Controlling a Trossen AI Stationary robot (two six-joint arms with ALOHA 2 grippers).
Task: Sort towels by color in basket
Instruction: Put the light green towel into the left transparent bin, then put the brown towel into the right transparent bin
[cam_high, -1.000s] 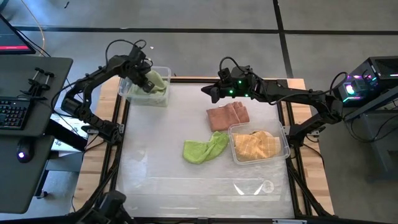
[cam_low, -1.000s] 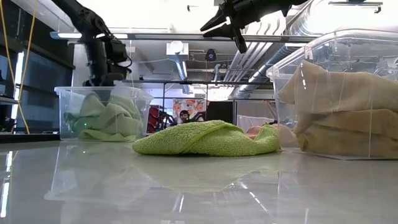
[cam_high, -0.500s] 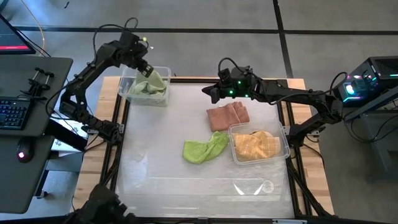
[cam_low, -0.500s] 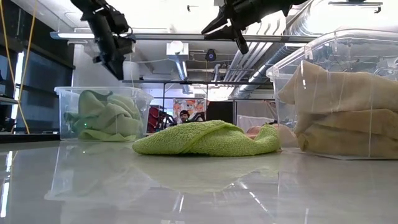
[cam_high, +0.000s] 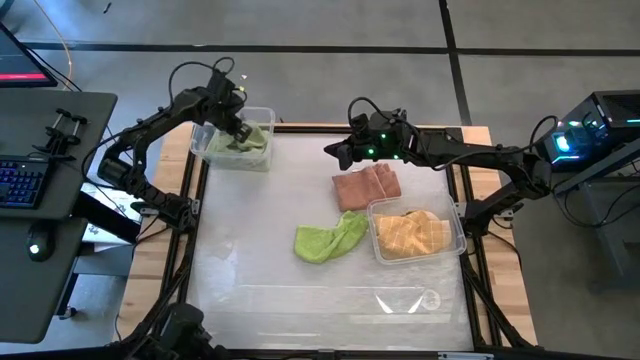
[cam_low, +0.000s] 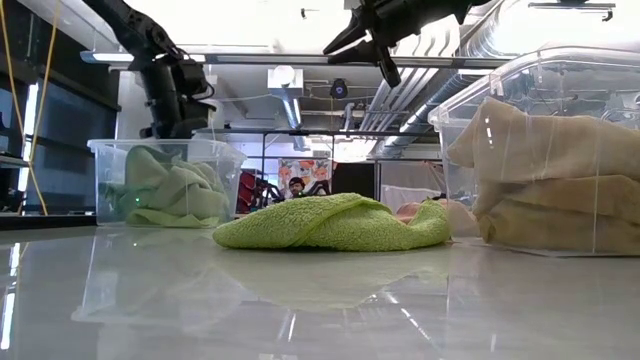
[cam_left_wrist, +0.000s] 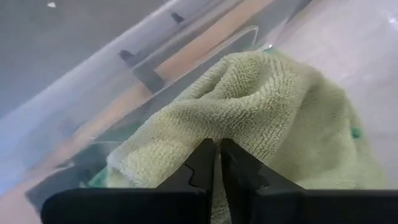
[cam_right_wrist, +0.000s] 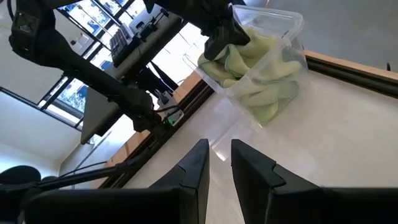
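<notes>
My left gripper (cam_high: 238, 128) reaches down into the clear bin (cam_high: 262, 115) at the table's far left corner, shut, its tips on the pale green towels (cam_left_wrist: 273, 112) piled there. My right gripper (cam_high: 333, 150) hovers open high above the table's far middle, touching nothing; in the low view it is near the top (cam_low: 365, 45). A lime green towel (cam_high: 328, 241) lies crumpled flat on the table's middle. A salmon pink towel (cam_high: 366, 186) lies folded just beyond it. Yellow and peach towels (cam_high: 408, 234) fill a second clear bin (cam_high: 456, 228) on the right. My left gripper presses its shut fingers (cam_left_wrist: 202, 163) down onto the top pale green towel, on a raised fold (cam_left_wrist: 214, 127) near the pile's middle. The fingers come from above, slanting down into the bin. Creases run out from the tips. The towel stays lying on the pile inside the bin.
The clear bins' walls stand around each pile (cam_low: 165, 150) (cam_low: 600, 70). A clear lid (cam_high: 405, 298) lies flat near the table's near right. Bare tabletop (cam_high: 240, 260) stretches along the near and left sides. A desk with a keyboard (cam_high: 25, 180) stands left of the table.
My left gripper rose out of the far-left bin, shut and carrying nothing, then came back down onto the pale green pile. The pile sits about as before. My right arm has kept still.
</notes>
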